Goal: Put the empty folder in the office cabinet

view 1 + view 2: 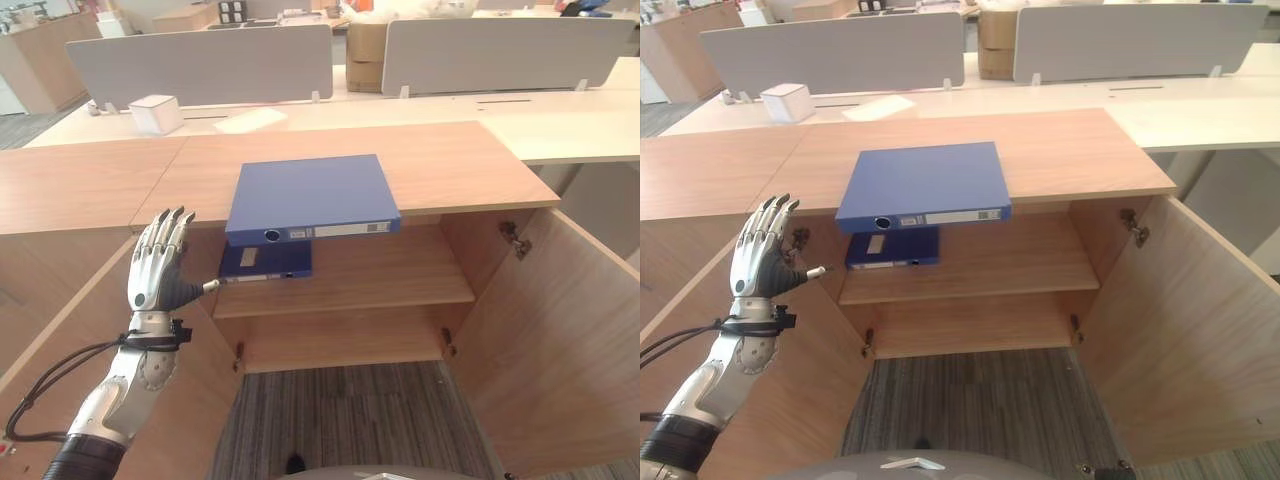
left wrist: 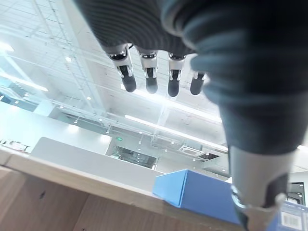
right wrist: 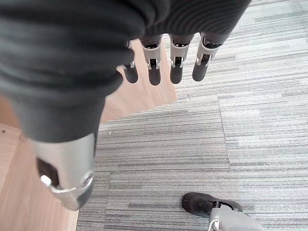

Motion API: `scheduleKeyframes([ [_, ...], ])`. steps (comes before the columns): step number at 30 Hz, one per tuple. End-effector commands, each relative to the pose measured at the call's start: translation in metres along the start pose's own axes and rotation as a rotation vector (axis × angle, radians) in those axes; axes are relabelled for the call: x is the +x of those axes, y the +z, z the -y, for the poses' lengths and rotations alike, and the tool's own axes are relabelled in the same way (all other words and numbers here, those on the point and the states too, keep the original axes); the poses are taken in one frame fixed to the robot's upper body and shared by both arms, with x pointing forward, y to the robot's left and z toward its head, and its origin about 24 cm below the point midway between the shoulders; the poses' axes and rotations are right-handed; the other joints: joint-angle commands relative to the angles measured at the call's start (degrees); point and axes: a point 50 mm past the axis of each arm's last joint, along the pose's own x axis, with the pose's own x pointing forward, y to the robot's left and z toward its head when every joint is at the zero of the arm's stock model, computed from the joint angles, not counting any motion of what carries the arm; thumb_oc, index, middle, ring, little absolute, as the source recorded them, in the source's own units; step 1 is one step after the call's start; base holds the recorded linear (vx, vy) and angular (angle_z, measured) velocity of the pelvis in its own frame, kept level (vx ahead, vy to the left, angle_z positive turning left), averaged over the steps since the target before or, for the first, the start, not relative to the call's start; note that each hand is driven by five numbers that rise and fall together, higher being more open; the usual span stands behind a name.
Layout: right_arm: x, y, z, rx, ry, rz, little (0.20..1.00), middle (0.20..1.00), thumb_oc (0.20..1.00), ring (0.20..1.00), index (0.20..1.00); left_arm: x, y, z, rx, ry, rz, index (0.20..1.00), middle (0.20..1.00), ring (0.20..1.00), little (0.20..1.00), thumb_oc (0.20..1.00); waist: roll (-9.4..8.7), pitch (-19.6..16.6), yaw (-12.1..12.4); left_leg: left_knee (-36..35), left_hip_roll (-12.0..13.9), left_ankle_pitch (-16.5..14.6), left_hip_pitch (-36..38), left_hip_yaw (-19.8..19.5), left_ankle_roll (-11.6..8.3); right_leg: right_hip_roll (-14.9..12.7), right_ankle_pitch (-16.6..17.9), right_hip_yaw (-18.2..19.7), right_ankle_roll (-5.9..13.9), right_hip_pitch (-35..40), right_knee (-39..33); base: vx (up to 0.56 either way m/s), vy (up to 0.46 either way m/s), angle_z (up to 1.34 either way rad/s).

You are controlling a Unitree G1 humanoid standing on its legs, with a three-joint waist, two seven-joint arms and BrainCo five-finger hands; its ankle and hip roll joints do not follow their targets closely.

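a blue folder (image 1: 310, 198) lies flat on the wooden cabinet top (image 1: 450, 160), its spine hanging slightly over the front edge above the open cabinet. a second blue folder (image 1: 265, 262) lies flat on the upper shelf (image 1: 380, 275) inside, toward the left — directly beneath the first. the left hand (image 1: 158, 268) is raised in front of the open left door (image 1: 80, 340), fingers straight and spread, holding nothing, just left of the shelf. the right hand (image 3: 72, 72) hangs over grey carpet (image 3: 240, 125) beside a wooden panel, fingers straight, empty. both doors stand wide open.
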Motion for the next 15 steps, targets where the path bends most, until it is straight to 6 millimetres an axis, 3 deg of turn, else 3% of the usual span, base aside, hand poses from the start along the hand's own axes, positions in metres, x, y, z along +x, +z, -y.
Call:
scheduleKeyframes([
  [1, 0.002, 0.02, 0.003, -0.064, -0.023, 0.052, 1.0, 1.0, 1.0, 1.0, 1.0, 0.038, 0.009, -0.03, 0.125, 0.122, 0.117, 1.0, 1.0, 1.0, 1.0, 1.0, -2.68, 1.7, -0.8, 0.1, 0.8, -11.6, 6.2, 1.6, -2.76, -2.7, -1.0, -1.1, 3.86, -3.6, -0.1, -0.01, -0.004, -0.04],
  [15, 0.002, 0.014, 0.005, -0.064, -0.031, 0.043, 1.0, 1.0, 1.0, 1.0, 1.0, 0.072, 0.036, -0.012, 0.226, 0.035, 0.256, 1.0, 1.0, 1.0, 1.0, 1.0, -2.23, 1.6, -3.0, 0.1, 1.1, -11.6, 5.6, 3.0, -2.78, -2.6, -0.3, 0.2, 4.57, -5.2, -0.1, -0.01, -0.003, -0.06],
])
